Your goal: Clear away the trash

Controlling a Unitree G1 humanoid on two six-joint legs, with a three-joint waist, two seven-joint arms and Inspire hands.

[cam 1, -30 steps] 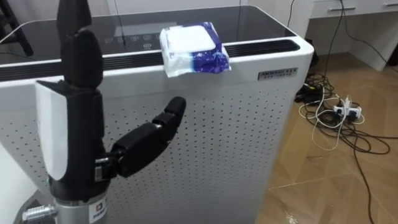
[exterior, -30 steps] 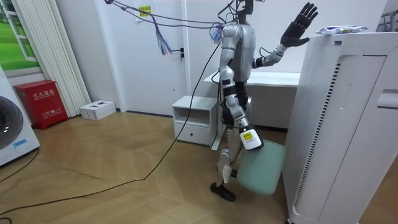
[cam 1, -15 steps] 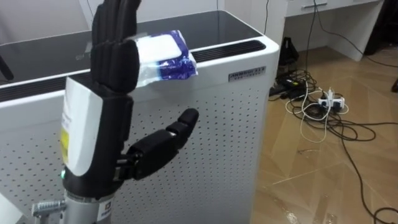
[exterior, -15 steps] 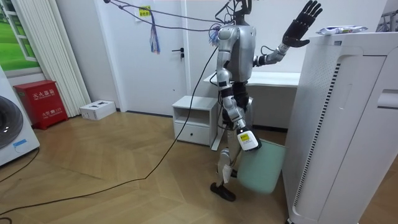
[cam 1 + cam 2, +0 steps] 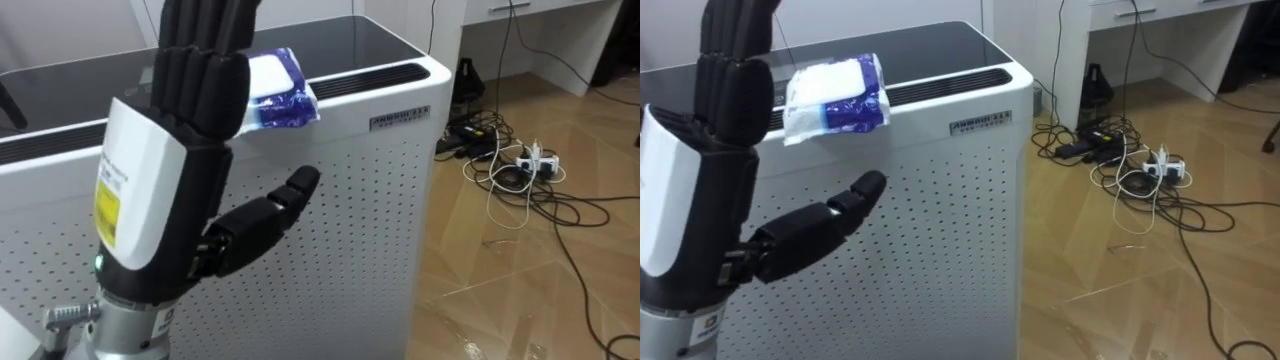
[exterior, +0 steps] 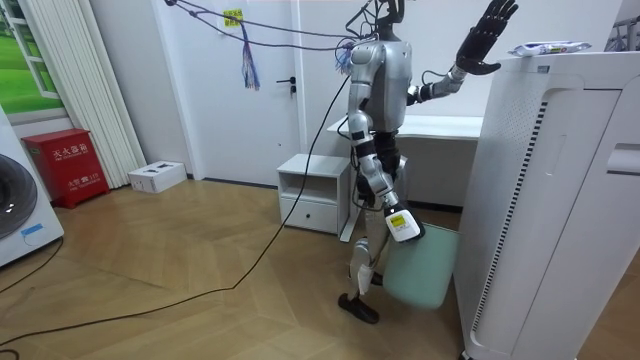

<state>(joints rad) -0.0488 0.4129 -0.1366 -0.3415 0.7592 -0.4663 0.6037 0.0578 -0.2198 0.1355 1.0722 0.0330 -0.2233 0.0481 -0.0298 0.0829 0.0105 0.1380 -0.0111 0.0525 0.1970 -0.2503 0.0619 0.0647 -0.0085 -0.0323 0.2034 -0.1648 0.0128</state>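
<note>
A white and blue wipes packet [image 5: 281, 86] lies on top of a tall white perforated appliance [image 5: 360, 210], at its front edge. My left hand [image 5: 165, 190] is raised open in front of the appliance, fingers straight up and thumb out to the right. Its fingertips partly cover the packet's left end from this angle. In the room view the left hand [image 6: 484, 36] is held high, a little short of the packet [image 6: 545, 47]. My right hand [image 6: 399, 225] hangs low at the rim of a pale green bin [image 6: 420, 272], its fingers hidden.
I stand facing the appliance [image 6: 560, 200]. Tangled cables and a power strip [image 5: 530, 160] lie on the wooden floor to its right. Behind me are a white nightstand [image 6: 312, 190], a red box [image 6: 70, 165] and a small white box [image 6: 157, 176].
My left hand has come closer to the head camera, now overlapping the packet's left end. The eye view has shifted slightly. The bin and right hand have barely moved.
</note>
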